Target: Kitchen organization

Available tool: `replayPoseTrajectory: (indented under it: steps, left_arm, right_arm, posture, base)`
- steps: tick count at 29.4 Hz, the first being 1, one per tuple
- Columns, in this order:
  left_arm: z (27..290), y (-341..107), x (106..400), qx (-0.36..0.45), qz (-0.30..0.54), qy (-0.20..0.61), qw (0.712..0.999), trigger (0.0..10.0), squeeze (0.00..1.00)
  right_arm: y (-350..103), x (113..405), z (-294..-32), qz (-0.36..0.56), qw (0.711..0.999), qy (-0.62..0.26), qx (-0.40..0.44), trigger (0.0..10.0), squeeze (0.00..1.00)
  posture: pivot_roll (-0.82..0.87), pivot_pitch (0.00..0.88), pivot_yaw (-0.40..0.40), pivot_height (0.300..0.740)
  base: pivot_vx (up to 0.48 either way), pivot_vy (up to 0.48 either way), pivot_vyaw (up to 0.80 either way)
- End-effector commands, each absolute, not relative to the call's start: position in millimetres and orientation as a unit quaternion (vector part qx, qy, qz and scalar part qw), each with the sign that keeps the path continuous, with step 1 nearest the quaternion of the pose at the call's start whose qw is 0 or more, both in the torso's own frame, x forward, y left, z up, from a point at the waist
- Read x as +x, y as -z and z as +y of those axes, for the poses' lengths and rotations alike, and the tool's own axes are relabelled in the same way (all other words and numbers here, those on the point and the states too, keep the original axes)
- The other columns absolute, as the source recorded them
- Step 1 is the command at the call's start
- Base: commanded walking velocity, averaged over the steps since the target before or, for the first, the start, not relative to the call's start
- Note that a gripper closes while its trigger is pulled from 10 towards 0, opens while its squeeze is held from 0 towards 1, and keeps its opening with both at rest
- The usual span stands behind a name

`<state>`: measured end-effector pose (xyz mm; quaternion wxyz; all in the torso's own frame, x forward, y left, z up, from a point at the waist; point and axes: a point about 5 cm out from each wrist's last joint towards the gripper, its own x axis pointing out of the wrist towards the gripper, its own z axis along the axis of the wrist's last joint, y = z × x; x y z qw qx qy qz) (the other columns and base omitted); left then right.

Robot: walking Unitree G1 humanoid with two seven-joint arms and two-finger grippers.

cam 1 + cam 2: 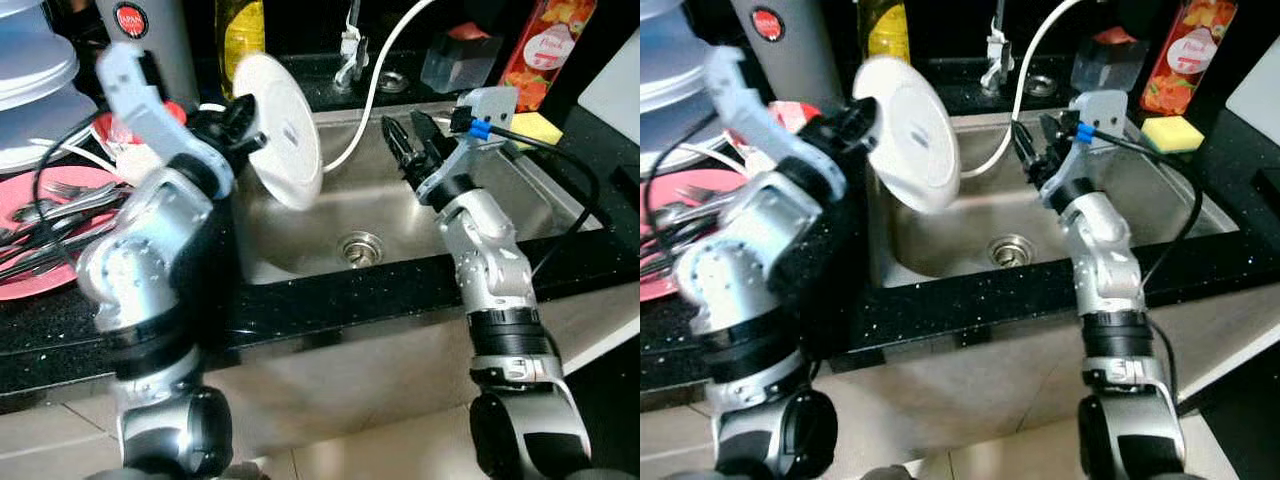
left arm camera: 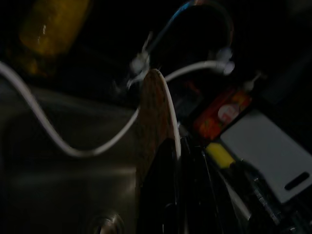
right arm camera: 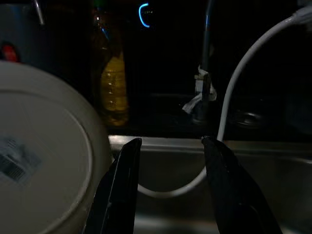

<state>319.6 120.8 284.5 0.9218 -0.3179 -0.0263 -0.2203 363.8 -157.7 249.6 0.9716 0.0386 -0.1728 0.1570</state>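
Two silver robot arms reach over a black speckled counter (image 1: 330, 300) toward a steel sink (image 1: 390, 215). The left gripper (image 1: 240, 120) pinches the rim of a white plate (image 1: 285, 125), its black fingers (image 2: 165, 195) closed on either face of the edge. The plate is held tilted, nearly on edge, above the sink's left side, its underside with a small label facing the right arm. The right gripper (image 1: 410, 135) hovers over the middle of the sink, its two fingers spread apart with nothing between them, near the plate but not touching it.

A round drain (image 1: 360, 247) sits in the sink floor, and a white hose (image 1: 375, 90) curves down into the basin. Left of the sink, cutlery (image 1: 50, 215) lies on a pink plate (image 1: 45, 275). Behind the sink stand a tap (image 1: 350, 50), a yellow oil bottle (image 1: 243, 35), a grey canister (image 1: 165, 40) and an orange carton (image 1: 545, 45), with a yellow sponge (image 1: 1173, 132) on the right.
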Motion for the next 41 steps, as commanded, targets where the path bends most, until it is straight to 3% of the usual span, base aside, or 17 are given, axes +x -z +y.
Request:
replayPoseTrajectory:
  steps: [1,6,8,9,10,11,13,14,15,20,28,29,31,32,36,38,41]
  left_arm:
    - [116,-281,326,-0.29,0.001,0.231,0.929,10.0,0.0]
    - [106,-270,336,-0.254,0.055,0.24,0.936,10.0,0.0]
    - [105,-249,346,-0.244,0.113,0.186,0.945,10.0,0.0]
    - [107,-233,350,-0.225,0.144,0.142,0.953,10.0,0.19]
    - [108,-230,350,-0.219,0.149,0.132,0.955,10.0,0.19]
    - [107,-225,350,-0.223,0.158,0.125,0.954,10.0,0.36]
    - [106,-222,350,-0.228,0.163,0.122,0.952,10.0,0.36]
    - [105,-217,350,-0.229,0.171,0.116,0.951,10.0,0.81]
    - [105,-211,350,-0.235,0.179,0.104,0.95,10.0,1.0]
    - [108,-223,349,-0.264,0.12,0.1,0.952,10.0,1.0]
    - [145,-270,324,-0.243,-0.097,0.07,0.963,10.0,0.96]
    - [151,-274,320,-0.213,-0.113,0.054,0.969,10.0,0.0]
    - [158,-277,315,-0.173,-0.13,0.031,0.976,10.0,0.0]
    - [175,-280,305,-0.07,-0.152,-0.025,0.986,10.0,0.0]
    - [206,-274,293,0.041,-0.127,-0.1,0.986,10.0,0.0]
    - [210,-273,291,0.059,-0.12,-0.102,0.986,10.0,0.0]
    - [212,-270,277,0.171,-0.111,-0.064,0.977,10.0,0.0]
  right_arm:
    - [-258,367,-167,-0.186,0.973,-0.137,0.029,10.0,0.0]
    - [-261,368,-172,-0.194,0.973,-0.125,0.021,10.0,0.0]
    - [-260,366,-170,-0.196,0.972,-0.127,0.023,10.0,0.0]
    - [-258,365,-169,-0.196,0.972,-0.129,0.025,10.0,0.0]
    - [-257,365,-169,-0.196,0.972,-0.129,0.026,10.0,0.0]
    - [-256,364,-169,-0.195,0.972,-0.129,0.028,10.0,0.0]
    - [-256,364,-169,-0.195,0.972,-0.13,0.03,10.0,0.0]
    - [-255,364,-168,-0.194,0.972,-0.13,0.03,10.0,0.0]
    - [-254,365,-167,-0.194,0.971,-0.133,0.031,10.0,0.0]
    - [-257,366,-164,-0.198,0.97,-0.137,0.038,10.0,0.0]
    - [-259,366,-143,-0.204,0.962,-0.172,0.055,10.0,0.0]
    - [-260,365,-138,-0.206,0.961,-0.178,0.057,10.0,0.0]
    - [-261,365,-134,-0.207,0.959,-0.186,0.058,10.0,0.0]
    - [-262,366,-125,-0.21,0.955,-0.199,0.068,10.0,0.0]
    - [-268,366,-112,-0.22,0.948,-0.217,0.083,10.0,0.0]
    - [-269,366,-110,-0.222,0.946,-0.219,0.087,10.0,0.0]
    - [-270,365,-106,-0.223,0.943,-0.227,0.099,10.0,0.0]
  posture:
    - [0.12,0.0,-0.003,0.74]
    - [0.11,0.0,0.007,0.74]
    - [0.11,0.0,0.01,0.74]
    - [0.1,0.0,0.02,0.74]
    - [0.1,0.0,0.02,0.74]
    - [0.1,0.0,0.02,0.74]
    - [0.1,0.0,0.02,0.74]
    - [0.1,0.0,0.021,0.74]
    - [0.1,0.0,0.019,0.74]
    - [0.11,0.0,0.011,0.74]
    - [0.14,0.005,-0.014,0.74]
    - [0.15,0.007,-0.019,0.74]
    - [0.15,0.007,-0.019,0.74]
    - [0.15,0.007,-0.019,0.74]
    - [0.21,0.025,-0.023,0.74]
    - [0.22,0.03,-0.024,0.74]
    - [0.24,0.046,-0.037,0.74]
  base:
    - [0.0,0.0,0.0]
    - [0.0,0.0,0.0]
    - [0.0,0.0,0.0]
    - [0.0,0.0,0.0]
    - [0.0,0.0,0.0]
    - [0.0,0.0,0.0]
    - [0.0,0.0,0.0]
    - [0.0,0.0,0.0]
    - [0.0,0.0,0.0]
    - [0.0,0.0,0.0]
    - [0.0,0.0,0.0]
    - [0.0,0.0,0.0]
    - [0.0,0.0,0.0]
    - [0.0,0.0,0.0]
    - [0.0,0.0,0.0]
    - [0.0,0.0,0.0]
    - [0.0,0.0,0.0]
